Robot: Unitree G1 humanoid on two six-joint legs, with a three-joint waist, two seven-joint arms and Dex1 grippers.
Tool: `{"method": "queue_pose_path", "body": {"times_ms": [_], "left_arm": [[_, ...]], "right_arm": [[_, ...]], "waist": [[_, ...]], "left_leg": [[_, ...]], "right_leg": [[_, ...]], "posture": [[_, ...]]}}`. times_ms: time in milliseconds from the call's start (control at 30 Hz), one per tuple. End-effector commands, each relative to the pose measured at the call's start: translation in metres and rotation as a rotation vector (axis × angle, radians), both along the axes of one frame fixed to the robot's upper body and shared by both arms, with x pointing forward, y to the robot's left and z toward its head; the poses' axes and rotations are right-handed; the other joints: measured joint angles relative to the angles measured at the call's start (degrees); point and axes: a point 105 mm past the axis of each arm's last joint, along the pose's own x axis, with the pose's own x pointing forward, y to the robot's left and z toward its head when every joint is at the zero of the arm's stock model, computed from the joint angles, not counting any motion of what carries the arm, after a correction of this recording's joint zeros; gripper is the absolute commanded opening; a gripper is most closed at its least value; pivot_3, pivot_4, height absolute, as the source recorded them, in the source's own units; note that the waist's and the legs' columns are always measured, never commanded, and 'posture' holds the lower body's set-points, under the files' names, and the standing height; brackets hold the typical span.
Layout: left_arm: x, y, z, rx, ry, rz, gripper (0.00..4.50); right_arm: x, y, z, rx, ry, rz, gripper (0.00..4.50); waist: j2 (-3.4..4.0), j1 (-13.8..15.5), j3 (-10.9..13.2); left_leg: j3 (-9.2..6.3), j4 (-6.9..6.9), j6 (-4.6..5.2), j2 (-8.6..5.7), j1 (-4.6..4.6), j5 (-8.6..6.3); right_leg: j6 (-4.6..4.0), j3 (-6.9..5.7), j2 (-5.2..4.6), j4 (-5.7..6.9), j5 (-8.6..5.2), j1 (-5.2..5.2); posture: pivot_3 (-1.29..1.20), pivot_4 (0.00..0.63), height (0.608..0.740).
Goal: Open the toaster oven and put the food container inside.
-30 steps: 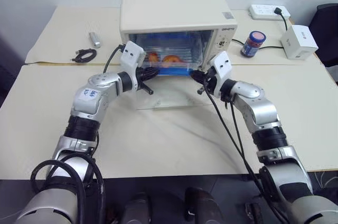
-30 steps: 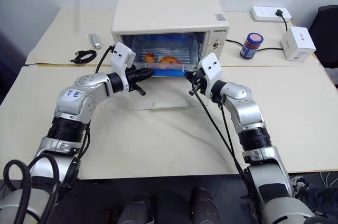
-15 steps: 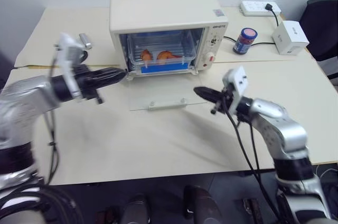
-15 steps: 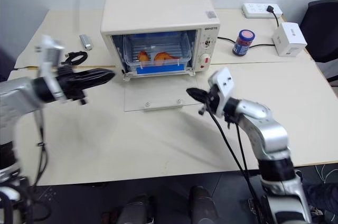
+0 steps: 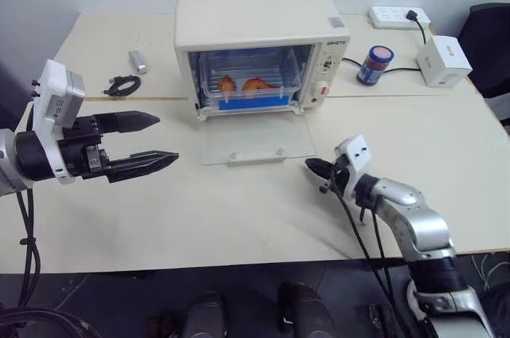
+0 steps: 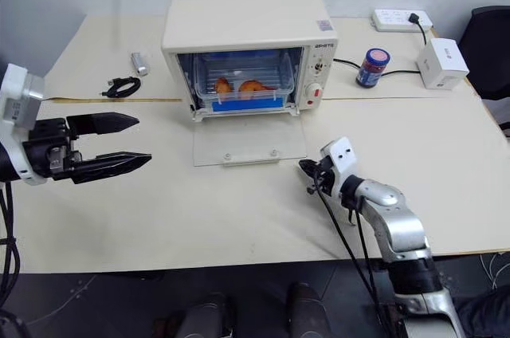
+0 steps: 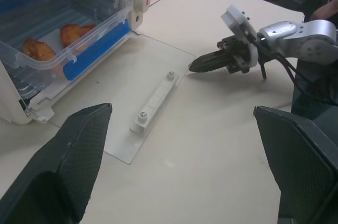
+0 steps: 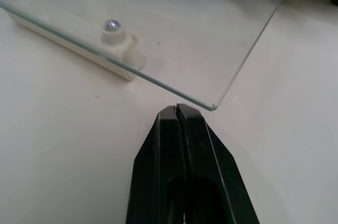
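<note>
oven (image 5: pixel 263 31): door (image 5: pixel 255 140) down flat on table | container (image 5: pixel 251 87): inside oven, on rack | left gripper (image 5: pixel 147 143): fingers spread wide, empty, well left of door | right gripper (image 5: pixel 312 167): fingers pressed together, empty, tips near door's corner

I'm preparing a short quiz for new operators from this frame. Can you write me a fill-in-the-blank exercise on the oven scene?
1. The food container sits ____ the toaster oven.
2. The oven's glass door lies folded ____ on the table.
3. The left end effector has its fingers ____.
4. The right end effector, near the door's corner, is ____.

Missing words: inside; down; open; shut
</note>
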Motion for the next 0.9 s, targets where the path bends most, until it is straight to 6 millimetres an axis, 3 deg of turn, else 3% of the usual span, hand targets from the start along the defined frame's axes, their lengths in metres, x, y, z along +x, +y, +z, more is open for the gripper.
{"method": "queue_pose_path", "body": {"times_ms": [33, 100, 200, 300, 400, 533, 667, 700, 900], "left_arm": [[-0.003, 0.005, 0.011, 0.047, -0.070, 0.022, 4.48], [0.000, 0.010, 0.010, 0.060, -0.079, 0.050, 4.48], [0.003, 0.014, 0.009, 0.059, -0.087, 0.076, 4.48], [0.006, 0.020, 0.009, 0.055, -0.095, 0.101, 4.50], [0.009, 0.026, 0.010, 0.058, -0.107, 0.121, 4.50], [0.013, 0.032, 0.015, 0.056, -0.131, 0.146, 4.50], [0.012, 0.038, 0.018, 0.072, -0.143, 0.151, 4.50], [0.011, 0.039, 0.020, 0.073, -0.146, 0.151, 4.50], [0.007, 0.043, 0.029, 0.079, -0.160, 0.144, 4.50]], "right_arm": [[0.016, -0.002, 0.018, 0.017, -0.075, -0.019, 0.00], [0.022, -0.001, 0.038, 0.038, -0.132, -0.010, 0.00], [0.024, -0.007, 0.084, 0.104, -0.223, 0.008, 0.00], [0.015, -0.013, 0.130, 0.184, -0.267, 0.059, 0.60], [-0.004, -0.024, 0.161, 0.176, -0.278, 0.139, 1.58], [-0.030, -0.038, 0.173, 0.089, -0.245, 0.236, 2.92], [-0.058, -0.067, 0.183, 0.038, -0.174, 0.311, 4.29], [-0.062, -0.073, 0.186, 0.045, -0.163, 0.309, 4.47], [-0.069, -0.086, 0.196, 0.034, -0.158, 0.294, 4.47]], "waist": [[0.00, -0.5, 0.0], [0.02, -0.5, 0.0], [0.03, -0.5, 0.0], [0.06, -0.5, 0.0], [0.08, -0.3, 0.0], [0.06, -0.1, 0.0], [0.08, 0.1, 0.0], [0.08, 0.2, 0.0], [0.08, -0.5, 0.0]], "left_leg": [[0.00, 0.00, 0.00, 0.00, -0.02, 0.00], [0.00, -0.01, 0.00, 0.00, -0.03, 0.00], [0.00, 0.00, 0.00, 0.03, -0.04, 0.00], [0.00, -0.01, -0.01, 0.03, -0.08, -0.01], [0.00, -0.02, 0.01, 0.03, -0.09, -0.03], [-0.01, -0.01, 0.08, 0.02, -0.09, -0.12], [0.10, 0.02, 0.16, -0.01, -0.14, -0.16], [0.11, 0.02, 0.16, 0.00, -0.14, -0.17], [0.27, 0.04, 0.15, 0.07, -0.03, -0.16]], "right_leg": [[0.00, 0.00, -0.01, 0.00, 0.00, -0.01], [0.00, 0.00, -0.01, 0.00, 0.00, -0.03], [0.00, 0.00, 0.01, 0.00, 0.00, -0.05], [0.00, 0.02, 0.00, 0.01, 0.00, -0.10], [0.00, 0.02, 0.00, 0.01, 0.00, -0.10], [0.00, -0.04, -0.01, -0.06, 0.00, -0.05], [0.04, 0.01, -0.04, -0.10, 0.02, -0.09], [0.05, 0.01, -0.03, -0.12, 0.03, -0.10], [0.07, 0.07, -0.02, -0.09, 0.04, -0.09]], "posture": [[0.00, 0.150, 0.740], [0.00, 0.150, 0.740], [0.00, 0.150, 0.740], [0.00, 0.150, 0.740], [0.00, 0.150, 0.740], [0.00, 0.150, 0.740], [0.00, 0.150, 0.740], [0.00, 0.150, 0.740], [0.00, 0.150, 0.740]]}}
